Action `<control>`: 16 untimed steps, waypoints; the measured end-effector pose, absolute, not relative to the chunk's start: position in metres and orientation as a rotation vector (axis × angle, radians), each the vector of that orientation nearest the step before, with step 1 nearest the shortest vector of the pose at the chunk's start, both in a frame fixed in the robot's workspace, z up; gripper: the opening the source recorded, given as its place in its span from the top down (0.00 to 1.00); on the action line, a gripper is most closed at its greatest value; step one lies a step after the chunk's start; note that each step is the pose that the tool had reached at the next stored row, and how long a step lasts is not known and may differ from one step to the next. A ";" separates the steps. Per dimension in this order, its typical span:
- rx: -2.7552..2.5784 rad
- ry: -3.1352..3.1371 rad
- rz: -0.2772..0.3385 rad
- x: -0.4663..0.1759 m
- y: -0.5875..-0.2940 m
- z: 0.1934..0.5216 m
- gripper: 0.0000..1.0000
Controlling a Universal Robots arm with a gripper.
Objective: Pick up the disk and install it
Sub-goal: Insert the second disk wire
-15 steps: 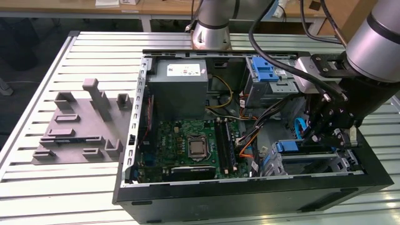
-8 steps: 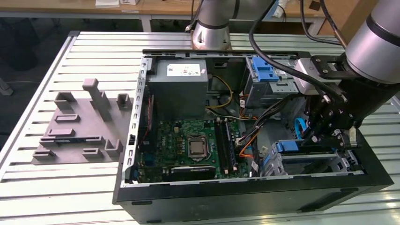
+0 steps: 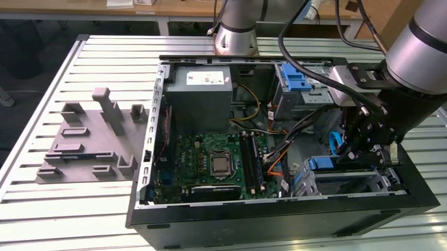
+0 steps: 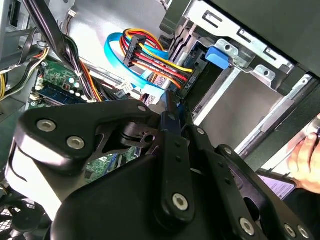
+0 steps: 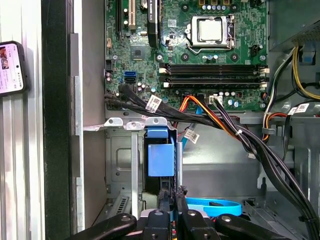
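Right now your gripper (image 5: 172, 197) is down inside the case (image 3: 279, 217), at the drive bay (image 5: 120, 165) in its corner. Its fingers are drawn together on a thin blue strip, which I take to be the edge of the disk's carrier. The disk (image 5: 160, 159) stands on edge in that bay, its blue carrier facing up. In the exterior view it lies low at that view's right (image 3: 325, 163), just beside the gripper (image 3: 370, 154).

Expect a dense, rigid load: a metal drive is heavy for its size and will not flex. The plastic carrier will give a little, and it looks smooth, so it may slip under a light pinch. Treat the disk as fragile, with no knocks or twisting against the bay rails. The carrier's frame is your safest hold, well away from the cables (image 4: 150, 55) bunched near the fingers.

As for writing, the grey box (image 3: 202, 99) carries a white sticker (image 3: 208, 78), and the cables wear small white tags (image 5: 155, 102). None of that print can be made out.
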State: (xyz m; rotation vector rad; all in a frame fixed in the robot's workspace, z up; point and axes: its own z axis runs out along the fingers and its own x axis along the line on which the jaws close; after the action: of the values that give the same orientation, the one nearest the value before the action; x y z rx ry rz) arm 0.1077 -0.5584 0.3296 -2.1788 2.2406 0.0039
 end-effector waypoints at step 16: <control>-2.179 2.240 0.004 0.108 -0.558 0.333 0.75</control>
State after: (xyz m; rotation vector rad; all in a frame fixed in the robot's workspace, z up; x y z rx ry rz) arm 0.1077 -0.5584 0.3327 -2.1788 2.2405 0.0041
